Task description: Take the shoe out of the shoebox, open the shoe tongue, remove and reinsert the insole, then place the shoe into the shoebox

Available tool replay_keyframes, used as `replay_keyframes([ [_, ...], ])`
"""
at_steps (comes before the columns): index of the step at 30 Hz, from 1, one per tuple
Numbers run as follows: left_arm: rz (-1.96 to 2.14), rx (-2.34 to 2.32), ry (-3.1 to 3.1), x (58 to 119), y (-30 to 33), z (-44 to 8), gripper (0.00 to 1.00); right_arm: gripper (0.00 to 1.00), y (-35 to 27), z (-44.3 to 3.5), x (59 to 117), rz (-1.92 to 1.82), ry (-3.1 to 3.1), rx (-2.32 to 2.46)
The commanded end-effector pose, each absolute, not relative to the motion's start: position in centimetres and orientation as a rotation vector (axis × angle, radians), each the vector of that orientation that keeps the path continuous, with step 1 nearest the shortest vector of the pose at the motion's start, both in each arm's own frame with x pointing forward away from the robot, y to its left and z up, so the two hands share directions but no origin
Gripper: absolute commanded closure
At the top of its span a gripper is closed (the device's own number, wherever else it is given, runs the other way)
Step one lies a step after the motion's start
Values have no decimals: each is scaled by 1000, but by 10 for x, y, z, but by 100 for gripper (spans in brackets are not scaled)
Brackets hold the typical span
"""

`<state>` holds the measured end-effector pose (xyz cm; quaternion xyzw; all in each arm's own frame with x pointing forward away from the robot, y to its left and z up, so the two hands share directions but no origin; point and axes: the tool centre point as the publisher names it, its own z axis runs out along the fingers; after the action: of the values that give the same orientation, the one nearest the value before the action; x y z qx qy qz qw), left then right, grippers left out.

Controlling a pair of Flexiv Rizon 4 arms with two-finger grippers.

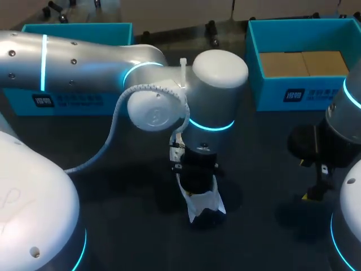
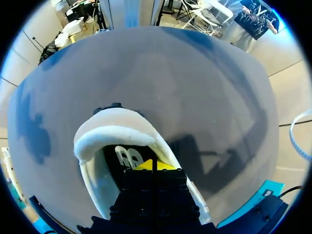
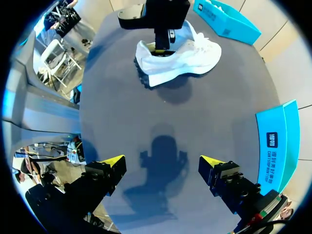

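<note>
Your left tool point(image 2: 153, 166) is sunk into the collar of the white sneaker point(image 1: 204, 208), which stands on its sole on the dark worktop point(image 1: 135, 192), out of its box. The yellow tips are pressed together just over the insole point(image 2: 127, 157); you cannot tell whether they pinch its edge. That placement suggests the insole step. Your right tool point(image 3: 163, 163) hangs spread wide, well apart, leaving the shoe free. The teal shoebox point(image 1: 268, 93) sits at the far right.
</note>
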<state>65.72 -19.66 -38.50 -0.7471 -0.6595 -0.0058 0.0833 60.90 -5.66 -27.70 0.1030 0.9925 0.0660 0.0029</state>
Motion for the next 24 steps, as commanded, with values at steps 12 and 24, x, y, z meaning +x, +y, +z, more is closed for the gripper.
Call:
replay_keyframes([
  [12,129,-2227,-2116,664,-211,-404,100,0,-57,-278,607,207,3109,323],
  [24,185,-2231,-2098,655,-208,-364,100,0,-57,-278,607,207,3109,323],
])
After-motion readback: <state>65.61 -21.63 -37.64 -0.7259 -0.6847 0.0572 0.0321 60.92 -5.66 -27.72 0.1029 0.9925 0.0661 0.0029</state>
